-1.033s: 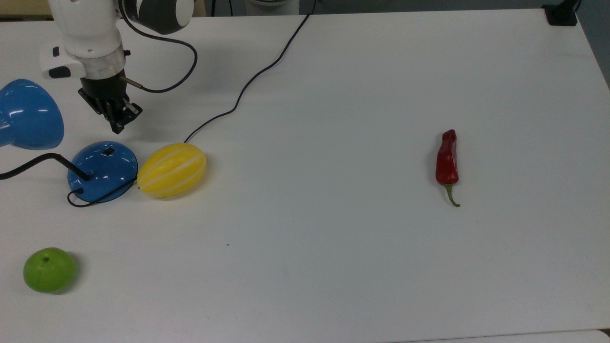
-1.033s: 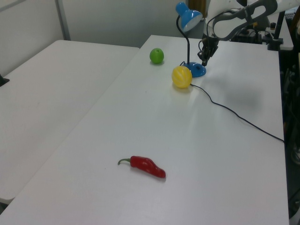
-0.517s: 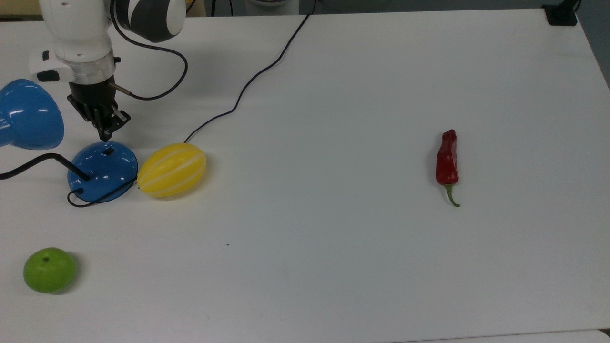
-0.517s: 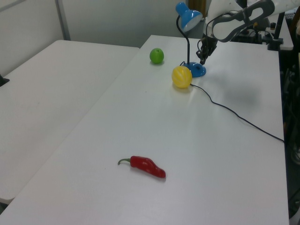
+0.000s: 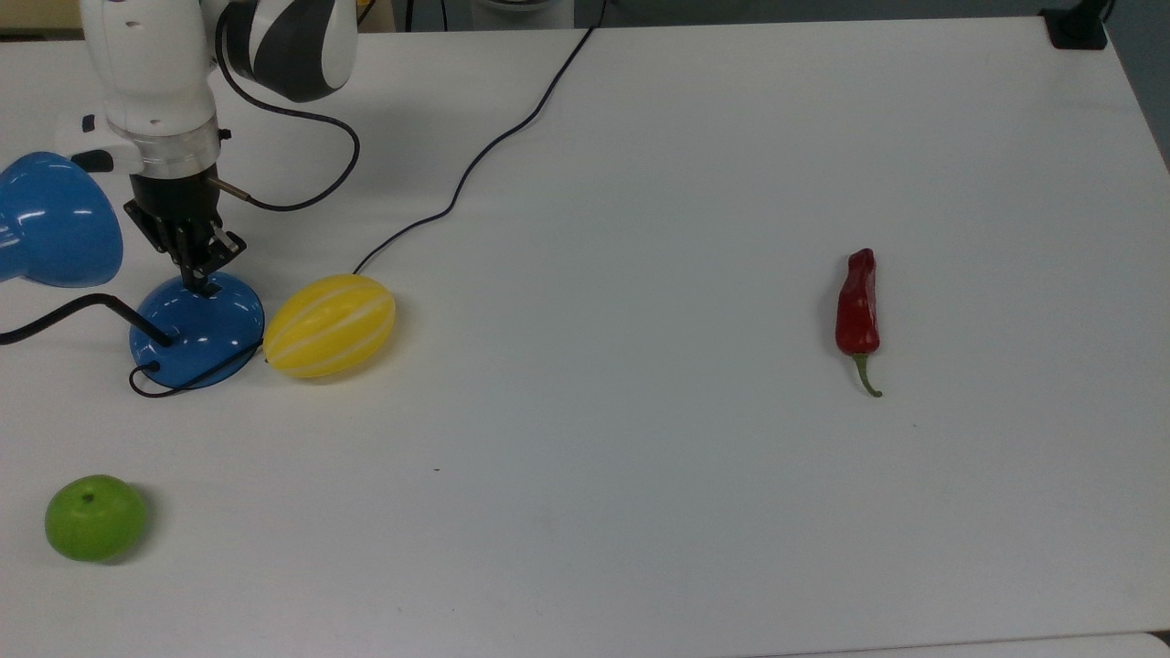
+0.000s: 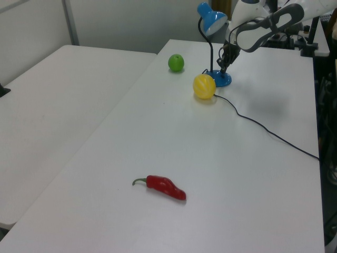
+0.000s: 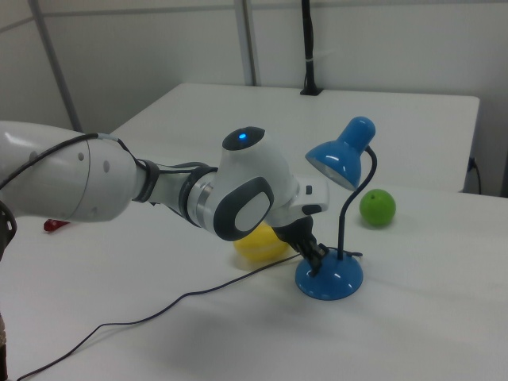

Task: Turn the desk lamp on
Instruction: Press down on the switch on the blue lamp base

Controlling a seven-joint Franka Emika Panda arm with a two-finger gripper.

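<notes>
My fingers look drawn close together, tips pointing down, and my gripper (image 5: 199,277) rests its tip on the upper rim of the desk lamp (image 5: 196,329) base, right where the switch sits, so the switch itself is hidden under me; whether I am pressing it I cannot tell; in the right view my gripper (image 7: 315,258) meets the dome beside the black neck; the shade (image 5: 55,219) is cut off at the top view's left edge; the lamp stands near that edge of the white table (image 5: 640,457), its cord looping round the base; a yellow striped melon (image 5: 330,325) lies just beside the base; a green apple (image 5: 95,516) and a red chilli pepper (image 5: 857,306) lie well apart.
</notes>
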